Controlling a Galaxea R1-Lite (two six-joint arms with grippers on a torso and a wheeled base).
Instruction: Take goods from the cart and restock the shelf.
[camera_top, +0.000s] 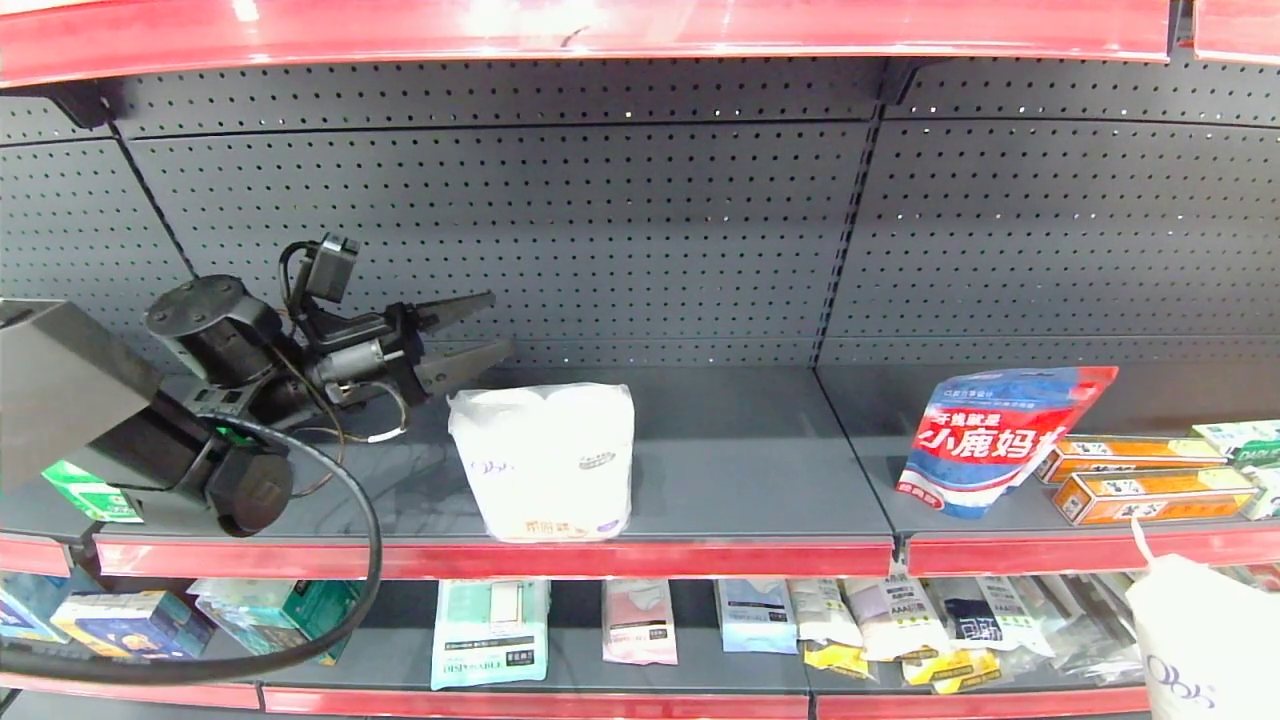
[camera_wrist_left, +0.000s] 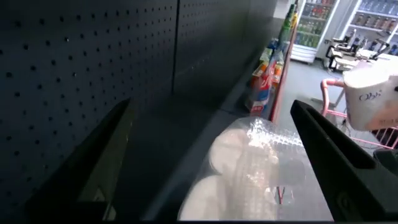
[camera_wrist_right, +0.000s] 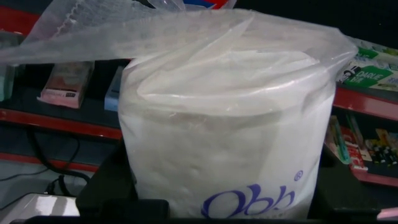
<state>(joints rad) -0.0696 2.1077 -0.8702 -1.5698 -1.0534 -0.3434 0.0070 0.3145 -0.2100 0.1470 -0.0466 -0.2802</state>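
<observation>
Shelf (camera_top: 740, 450) bears pack (camera_top: 545, 460); right tool (camera_wrist_right: 227, 186) grips lettered twin (camera_wrist_right: 230, 112).

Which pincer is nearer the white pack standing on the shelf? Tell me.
Left. The left pincer hangs open just up-left of the shelf pack; the right pincer grips a second pack, far off low right.

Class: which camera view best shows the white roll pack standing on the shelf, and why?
Head view: the whole roll pack stands upright at the shelf edge beside the left gripper. Left wrist view shows its top up close. Right wrist view shows a second pack instead.
</observation>
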